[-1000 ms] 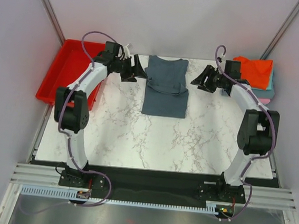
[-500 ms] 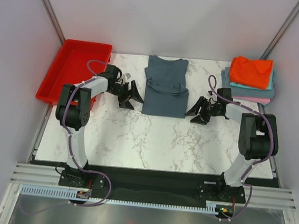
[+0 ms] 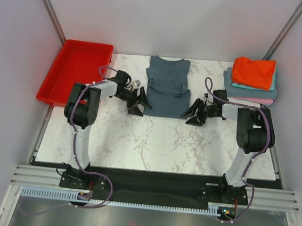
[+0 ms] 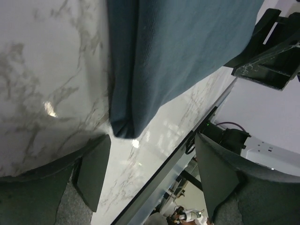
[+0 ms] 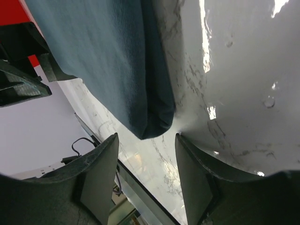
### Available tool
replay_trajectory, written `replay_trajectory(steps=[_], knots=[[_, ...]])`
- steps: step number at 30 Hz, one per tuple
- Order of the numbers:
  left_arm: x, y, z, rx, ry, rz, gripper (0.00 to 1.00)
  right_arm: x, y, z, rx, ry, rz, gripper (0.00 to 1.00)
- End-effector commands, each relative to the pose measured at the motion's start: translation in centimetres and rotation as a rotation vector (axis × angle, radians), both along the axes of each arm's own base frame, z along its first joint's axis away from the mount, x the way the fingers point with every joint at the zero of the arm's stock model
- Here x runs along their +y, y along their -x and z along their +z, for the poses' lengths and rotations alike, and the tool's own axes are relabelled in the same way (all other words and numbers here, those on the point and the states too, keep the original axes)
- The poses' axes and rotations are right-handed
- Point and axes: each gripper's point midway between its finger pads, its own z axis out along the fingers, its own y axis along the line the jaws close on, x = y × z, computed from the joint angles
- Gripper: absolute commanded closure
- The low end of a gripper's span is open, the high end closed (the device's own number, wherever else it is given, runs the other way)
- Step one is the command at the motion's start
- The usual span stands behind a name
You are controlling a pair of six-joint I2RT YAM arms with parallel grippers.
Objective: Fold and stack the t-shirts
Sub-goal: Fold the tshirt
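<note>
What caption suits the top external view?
Both open, left gripper and right gripper flank the folded blue-grey t-shirt; folded stack far right.

Slate-blue shirt (image 3: 167,90); orange-red shirt (image 3: 255,71); white grey-veined marble table (image 3: 153,140); red tray (image 3: 75,69).

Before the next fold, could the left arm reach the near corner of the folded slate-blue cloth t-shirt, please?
Probably yes: the open left end effector sits right at the corner of the slate-blue cloth t-shirt, with nothing in between.

Folded blue-grey shirt (image 3: 167,90) lay mid-rear on the table (image 3: 153,140), the left gripper (image 3: 142,106) and right gripper (image 3: 190,114) with jaws apart at its near corners; orange-topped shirt stack (image 3: 253,75) sat rear right, red tray (image 3: 75,71) rear left.
</note>
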Motion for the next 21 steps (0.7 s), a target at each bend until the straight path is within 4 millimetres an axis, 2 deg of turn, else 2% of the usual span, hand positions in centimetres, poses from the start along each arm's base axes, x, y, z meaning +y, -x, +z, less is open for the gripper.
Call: replay_trajectory(steps=[1,9,12,15,17,21], knots=[[-1.5,-1.5,-1.2,-0.006,0.035,0.005,0.20,-0.1,-2.1,-0.4,-0.055,0.021,-0.011,0.40],[-2.4,-1.6,-2.0,0.002,0.025,-0.010,0.23,-0.5,-3.5,-0.7,-0.080,0.047,-0.013,0.42],[-2.2,-1.4,-2.0,0.002,0.014,-0.010,0.30,-0.6,-3.6,-1.0,-0.081,0.058,-0.012,0.47],[-2.0,-1.1,-1.7,0.003,0.003,-0.008,0.40,-0.7,-3.6,-0.9,-0.091,0.060,-0.008,0.67],[-2.0,-0.8,-1.7,0.009,0.002,-0.006,0.46,-0.8,-3.8,-0.7,-0.104,0.061,-0.008,0.72],[-2.0,-0.5,-1.0,0.000,0.005,-0.008,0.46,-1.1,-4.2,-0.1,-0.133,0.064,-0.015,0.87]])
